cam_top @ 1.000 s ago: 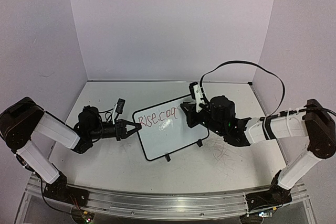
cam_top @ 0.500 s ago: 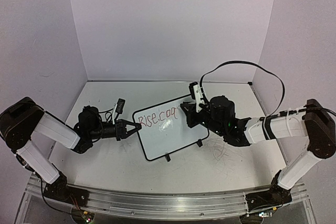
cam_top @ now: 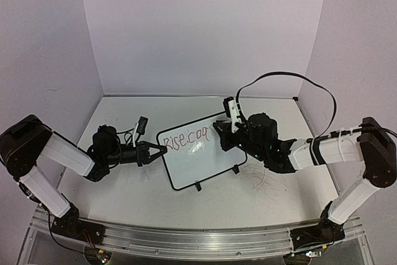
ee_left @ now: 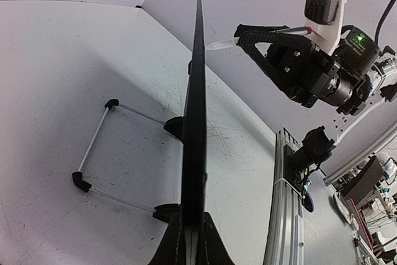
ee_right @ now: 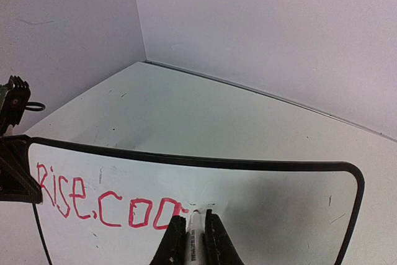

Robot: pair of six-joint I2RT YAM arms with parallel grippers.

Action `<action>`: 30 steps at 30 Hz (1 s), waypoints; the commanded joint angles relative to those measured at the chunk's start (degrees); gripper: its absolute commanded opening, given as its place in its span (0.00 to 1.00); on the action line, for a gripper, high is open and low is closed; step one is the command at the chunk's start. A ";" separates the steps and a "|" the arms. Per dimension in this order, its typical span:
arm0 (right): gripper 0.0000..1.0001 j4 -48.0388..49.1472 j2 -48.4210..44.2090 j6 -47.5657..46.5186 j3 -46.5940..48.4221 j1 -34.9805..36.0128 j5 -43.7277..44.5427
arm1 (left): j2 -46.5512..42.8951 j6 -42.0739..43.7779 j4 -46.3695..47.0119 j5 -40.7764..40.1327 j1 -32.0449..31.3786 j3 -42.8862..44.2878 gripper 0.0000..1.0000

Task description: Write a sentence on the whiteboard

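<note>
Whiteboard, small, white, thin black rounded frame [cam_top: 200, 156], stands mid-table, its left edge clamped by the left gripper [cam_top: 160, 149]. The right gripper [ee_right: 193, 216] grasps a pale marker [ee_right: 194, 246], tip seemingly touching after the red handwritten lettering [ee_right: 105, 202]; press lightly, strokes level.

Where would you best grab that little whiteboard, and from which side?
By its thin black frame on a side edge, coming in level from the side. The whiteboard stands propped on its feet, so its edge is a narrow strip that pinches easily. The left gripper grips it just so.
</note>
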 commanded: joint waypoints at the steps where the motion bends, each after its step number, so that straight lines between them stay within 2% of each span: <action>1: 0.00 0.76 1.15 -0.10 2.44 -0.15 1.08 | 0.54 0.76 -2.39 0.06 0.00 0.70 0.00; 30: 0.00 -0.38 0.64 1.50 0.45 -0.12 0.39 | 0.33 0.76 -2.52 0.16 -0.01 0.91 0.00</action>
